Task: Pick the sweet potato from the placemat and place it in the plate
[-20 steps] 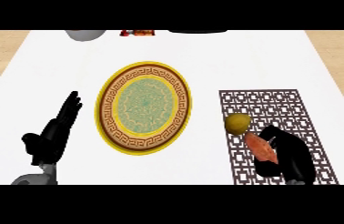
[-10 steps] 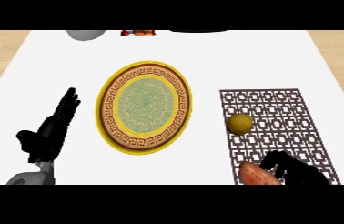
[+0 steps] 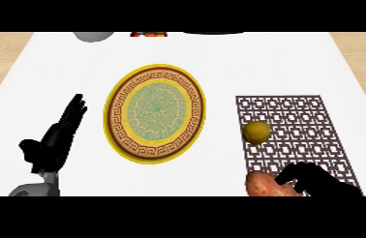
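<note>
The orange-brown sweet potato point(image 3: 266, 185) shows at the lower edge of the head view, at the near left corner of the brown lattice placemat point(image 3: 300, 121). My right hand point(image 3: 318, 182) is curled round its right side and hides part of it. A round plate point(image 3: 156, 113) with a yellow rim and green middle lies left of the placemat with nothing on it. My left hand point(image 3: 55, 141) rests open at the lower left, fingers straight and pointing up, apart from the plate.
A yellow round fruit point(image 3: 256, 131) lies on the placemat just above the sweet potato. At the far edge stand a grey object point(image 3: 93, 36) and a red item point(image 3: 148, 34).
My right hand has drawn back toward the view's lower edge with the sweet potato in it, away from the yellow fruit. The left hand has barely moved.
</note>
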### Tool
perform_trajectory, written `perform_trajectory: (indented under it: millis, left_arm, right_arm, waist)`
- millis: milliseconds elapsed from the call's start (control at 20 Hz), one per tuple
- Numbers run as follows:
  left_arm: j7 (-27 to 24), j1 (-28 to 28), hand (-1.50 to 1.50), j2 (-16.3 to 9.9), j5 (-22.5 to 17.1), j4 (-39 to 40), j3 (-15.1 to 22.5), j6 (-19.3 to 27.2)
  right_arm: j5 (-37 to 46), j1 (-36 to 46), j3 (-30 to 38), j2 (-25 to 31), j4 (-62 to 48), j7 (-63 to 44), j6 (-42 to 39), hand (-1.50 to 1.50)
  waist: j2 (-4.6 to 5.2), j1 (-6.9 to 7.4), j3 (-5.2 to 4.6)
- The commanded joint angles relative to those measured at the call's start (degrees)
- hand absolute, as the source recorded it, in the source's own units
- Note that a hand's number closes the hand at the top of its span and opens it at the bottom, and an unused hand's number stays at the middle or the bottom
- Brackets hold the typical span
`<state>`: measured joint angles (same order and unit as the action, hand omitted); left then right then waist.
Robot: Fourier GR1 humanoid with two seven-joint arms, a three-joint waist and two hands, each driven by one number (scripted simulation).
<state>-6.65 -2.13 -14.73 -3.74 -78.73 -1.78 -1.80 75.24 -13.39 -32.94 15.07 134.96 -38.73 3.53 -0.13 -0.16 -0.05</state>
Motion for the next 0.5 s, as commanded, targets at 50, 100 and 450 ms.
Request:
perform_trajectory:
  millis: [50,100,450]
  left_arm:
    - [-0.4,1.0,0.0,0.0,-0.1,-0.8,-0.4,-1.7]
    - [-0.3,-1.6,0.0,2.9,2.2,1.7,0.8,1.8]
    - [1.4,-1.4,0.0,-0.6,1.0,0.5,-1.3,-2.1]
  right_arm:
    - [3.7,13.3,-3.5,-8.7,-2.0,-5.2,-9.9,1.5]
    - [0.3,14.8,-0.1,-8.3,0.6,-5.1,-13.8,1.5]
    - [-2.6,32.4,-3.7,-14.9,-13.9,-14.8,-14.5,1.5]
  waist:
    - [0.14,0.62,-0.01]
    - [0.17,0.34,0.0]
    - [0.22,0.94,-0.01]
